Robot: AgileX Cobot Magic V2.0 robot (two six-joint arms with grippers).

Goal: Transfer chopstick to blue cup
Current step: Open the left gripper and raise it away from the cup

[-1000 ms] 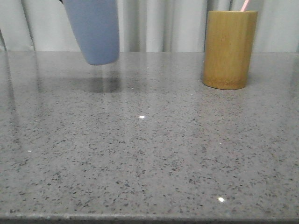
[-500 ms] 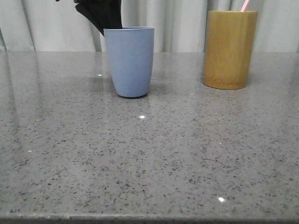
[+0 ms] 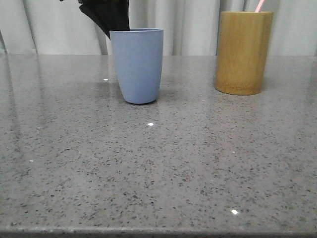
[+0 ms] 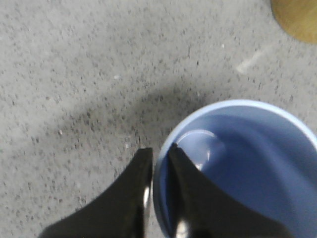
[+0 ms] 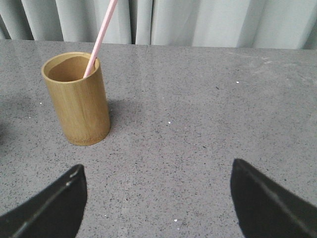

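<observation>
The blue cup (image 3: 137,67) stands upright on the grey table, left of the middle. My left gripper (image 3: 111,30) comes down onto its far left rim. In the left wrist view the cup (image 4: 247,163) is empty and my left gripper (image 4: 161,152) is shut on its wall, one finger inside and one outside. One pale pink chopstick (image 3: 259,6) sticks out of the tan bamboo cup (image 3: 242,52) at the right. In the right wrist view the chopstick (image 5: 101,34) leans in that cup (image 5: 79,99). My right gripper (image 5: 157,166) is open and empty, well short of the cup.
The speckled grey table (image 3: 158,168) runs to a front edge at the bottom of the front view. Pale curtains (image 3: 188,25) hang behind it. The right arm is out of the front view.
One second ago the blue cup hung tilted in the air further left. It now stands on the table under my left gripper. Nothing has moved in the last half second.
</observation>
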